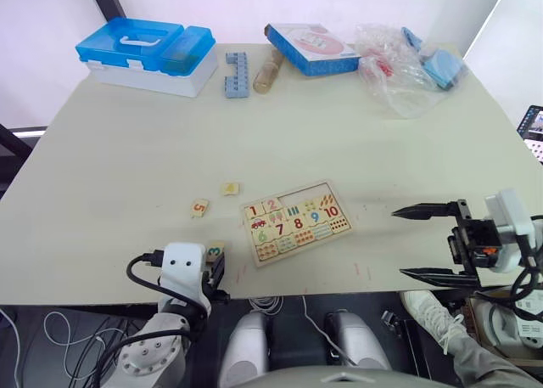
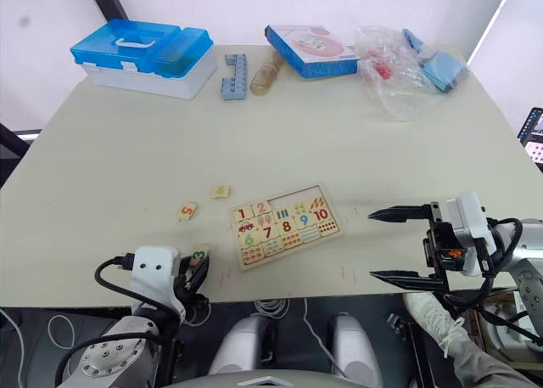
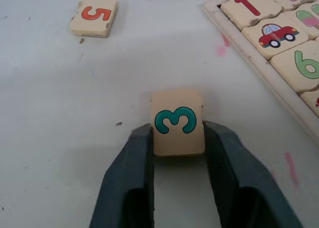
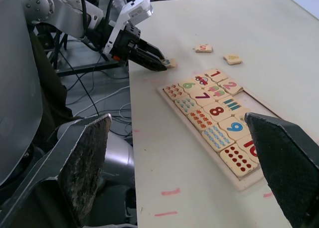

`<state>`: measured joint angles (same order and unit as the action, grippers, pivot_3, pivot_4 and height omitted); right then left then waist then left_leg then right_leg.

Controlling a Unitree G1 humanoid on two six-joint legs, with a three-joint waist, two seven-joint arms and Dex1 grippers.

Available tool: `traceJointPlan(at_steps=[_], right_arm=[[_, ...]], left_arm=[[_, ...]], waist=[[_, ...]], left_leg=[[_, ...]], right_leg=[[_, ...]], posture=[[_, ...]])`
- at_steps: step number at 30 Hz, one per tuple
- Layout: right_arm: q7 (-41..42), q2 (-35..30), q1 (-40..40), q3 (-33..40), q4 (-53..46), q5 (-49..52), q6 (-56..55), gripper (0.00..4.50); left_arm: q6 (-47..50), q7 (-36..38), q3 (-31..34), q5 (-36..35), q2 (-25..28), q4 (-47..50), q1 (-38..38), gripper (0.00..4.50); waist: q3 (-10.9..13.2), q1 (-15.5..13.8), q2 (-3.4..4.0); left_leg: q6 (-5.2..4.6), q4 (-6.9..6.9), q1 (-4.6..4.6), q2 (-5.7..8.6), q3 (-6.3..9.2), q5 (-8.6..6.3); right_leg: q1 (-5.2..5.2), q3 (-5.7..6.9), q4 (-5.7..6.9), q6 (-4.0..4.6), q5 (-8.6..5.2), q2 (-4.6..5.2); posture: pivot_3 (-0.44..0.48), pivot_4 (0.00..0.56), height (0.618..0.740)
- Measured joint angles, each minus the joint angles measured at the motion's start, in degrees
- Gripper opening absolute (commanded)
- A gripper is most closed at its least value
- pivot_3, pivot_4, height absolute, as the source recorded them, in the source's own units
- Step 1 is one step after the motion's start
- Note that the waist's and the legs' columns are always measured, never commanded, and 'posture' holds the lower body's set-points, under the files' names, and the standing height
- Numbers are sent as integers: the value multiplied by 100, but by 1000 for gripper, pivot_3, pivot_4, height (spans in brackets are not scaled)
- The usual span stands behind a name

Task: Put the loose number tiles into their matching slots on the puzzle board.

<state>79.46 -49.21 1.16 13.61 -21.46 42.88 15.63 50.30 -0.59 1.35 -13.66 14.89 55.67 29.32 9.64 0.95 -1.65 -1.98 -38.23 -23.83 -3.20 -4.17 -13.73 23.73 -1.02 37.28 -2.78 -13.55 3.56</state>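
The puzzle board (image 1: 305,248) lies near the table's front edge, with tiles 1 (image 1: 254,210) and 2 (image 1: 271,205) seated in its top row. To the right of them the slots (image 1: 305,194) show as bare recesses. My left gripper (image 3: 177,138) is shut on the green 3 tile (image 3: 177,122), low over the table, left of the board. Further back on the table lie the red 5 tile (image 1: 199,207) and the yellow 4 tile (image 1: 230,188), both loose. My right gripper (image 1: 399,242) hangs open right of the board, with nothing between its fingers.
Along the far edge stand a blue-lidded plastic case (image 1: 148,53), a grey-blue brick block (image 1: 237,74), a wooden cylinder (image 1: 268,70), a blue-edged box with a pink picture (image 1: 312,48) and a crumpled plastic bag (image 1: 407,65). Both grippers are close to the table's front edge.
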Motion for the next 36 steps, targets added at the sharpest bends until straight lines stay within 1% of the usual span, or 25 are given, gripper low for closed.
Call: traceJointPlan(at_steps=[4, 7, 8, 10, 12, 13, 14, 15, 17, 20, 21, 22, 23, 24, 25, 27, 28, 29, 31, 32, 33, 36], right_arm=[[-49, 122, 2, -3, 1, -85, -115, 4500], [-137, 243, 2, -5, 1, -142, -184, 4500], [-168, 287, 2, -9, 0, -166, -225, 4500], [-211, 308, 4, -10, 1, -204, -248, 4500], [-306, 424, -17, -31, 1, -256, -316, 4500], [-323, 433, -27, -35, 0, -267, -331, 4500], [-359, 453, -7, -23, 0, -295, -374, 4500], [-374, 474, 14, -28, 3, -336, -413, 4500], [-399, 478, 53, 13, -7, -353, -503, 4500], [-526, 488, 148, 144, -77, -352, -538, 4500], [-563, 488, 154, 153, -109, -351, -549, 4500], [-618, 488, 241, 228, -148, -348, -565, 4500], [-648, 489, 250, 240, -177, -347, -568, 4500], [-708, 491, 346, 328, -256, -340, -587, 4500], [-746, 491, 392, 352, -267, -340, -592, 4500], [-805, 497, 544, 462, -304, -344, -598, 4500], [-869, 507, 662, 551, -338, -349, -608, 4500], [-907, 519, 717, 606, -397, -351, -629, 4500], [-960, 534, 769, 642, -454, -368, -661, 4500], [-1015, 549, 815, 680, -486, -378, -713, 4500], [-1045, 570, 817, 693, -503, -392, -725, 4500], [-1133, 599, 852, 711, -520, -434, -754, 4500]], left_arm=[[-80, 346, 225, -74, 186, -21, -47, 929], [-230, 987, 740, -381, 639, -20, -189, 929], [-269, 1477, 1124, -658, 1055, -19, -281, 929], [-289, 1864, 1403, -917, 1267, -38, -393, 929], [-251, 2755, 1882, -1650, 2037, -213, -827, 929], [-240, 2891, 1986, -1762, 2153, -241, -890, 929], [-221, 3200, 2121, -1981, 2407, -352, -1149, 929], [-177, 3596, 2144, -2235, 2901, -622, -1501, 929], [-167, 4143, 2251, -2516, 3461, -1008, -2083, 929], [-224, 4931, 1655, -2467, 4538, -1808, -3269, 929], [-246, 5085, 1557, -2445, 4690, -1987, -3547, 929], [-232, 5283, 1244, -2450, 4774, -2284, -4081, 929], [-226, 5383, 1088, -2449, 4806, -2445, -4359, 929], [-188, 5555, 703, -2395, 4846, -2712, -4807, 929], [-162, 5643, 421, -2310, 4878, -2849, -5083, 929], [-108, 5795, -220, -2017, 4869, -3132, -5759, 929], [17, 5934, -862, -1699, 4843, -3391, -6459, 929], [132, 6028, -1206, -1500, 4794, -3537, -6898, 929], [364, 6217, -1694, -1296, 4690, -3748, -7500, 929], [599, 6428, -2175, -1110, 4524, -3985, -8045, 929], [722, 6552, -2445, -1000, 4389, -4113, -8343, 929], [1038, 6968, -3248, -711, 3988, -4618, -9096, 929]], waist=[[2, -14, -3], [2, -35, -4], [1, -43, -3], [1, -46, -2], [1, -70, -6], [0, -71, -3], [0, -73, -1], [2, -93, -3], [2, -97, 0], [6, -146, -6], [7, -157, -3], [7, -170, 2], [9, -169, 2], [9, -168, 2], [9, -169, 0], [11, -184, -2], [12, -212, -6], [12, -196, -6], [12, -186, -6], [12, -181, -6], [12, -174, -6], [12, -164, -6]], left_leg=[[0, 0, -1, -1, 8, 0], [1, -5, 0, -1, 10, 1], [2, -8, 1, -2, 11, 2], [2, -9, 4, -2, 13, 2], [3, -12, 0, -2, 11, 3], [3, -12, 1, -3, 11, 3], [3, -10, 2, -2, 11, 3], [3, -11, -2, 1, 7, 3], [3, -9, 3, -1, 6, 3], [7, -10, 1, 0, -6, 6], [7, -10, 0, 0, -8, 6], [7, -9, 0, 1, -10, 5], [7, -8, -3, 0, -9, 6], [7, -8, -2, 1, -12, 5], [7, -8, -6, 1, -7, 5], [7, -8, -8, 2, -3, 6], [7, -13, -12, 4, 7, 6], [7, -14, -12, 3, 8, 7], [7, -18, -12, 4, 11, 7], [7, -19, -10, 4, 11, 7], [7, -19, -11, 4, 11, 7], [7, -19, -11, 4, 16, 7]], right_leg=[[0, 9, 2, 1, 0, -2], [0, 19, 19, 3, -1, -2], [0, 24, 26, 3, -1, -2], [-1, 16, 29, 3, -1, 2], [5, 27, 30, 4, -1, 1], [5, 25, 30, 4, -1, 2], [2, 15, 31, 3, -1, 4], [2, 25, 32, 3, -1, 1], [0, 18, 31, 3, -1, 2], [-1, 27, 34, 4, -1, -6], [0, 25, 31, 3, -1, -6], [-2, 24, 32, 2, -2, -5], [-1, 24, 27, 1, -1, -6], [-1, 22, 26, 0, -1, -6], [-3, 24, 25, -2, -2, -9], [-3, 24, 27, -7, -1, -12], [-6, 23, 31, -12, 1, -22], [-6, 2, 29, -11, 1, -39], [-9, -16, 33, -13, 0, -53], [-10, -22, 36, -15, -1, -56], [-9, -30, 34, -32, -12, -62], [-7, -42, 41, -40, -14, -72]], posture=[[0, 150, 740], [0, 150, 740], [0, 150, 740], [0, 150, 740], [0, 150, 740], [0, 150, 740], [0, 150, 740], [0, 150, 740], [0, 150, 740], [0, 150, 740], [0, 150, 740], [0, 150, 740], [0, 150, 740], [0, 150, 740], [0, 150, 740], [0, 150, 740], [0, 150, 740], [0, 150, 740], [0, 150, 740], [0, 150, 740], [0, 150, 740], [0, 150, 740]])
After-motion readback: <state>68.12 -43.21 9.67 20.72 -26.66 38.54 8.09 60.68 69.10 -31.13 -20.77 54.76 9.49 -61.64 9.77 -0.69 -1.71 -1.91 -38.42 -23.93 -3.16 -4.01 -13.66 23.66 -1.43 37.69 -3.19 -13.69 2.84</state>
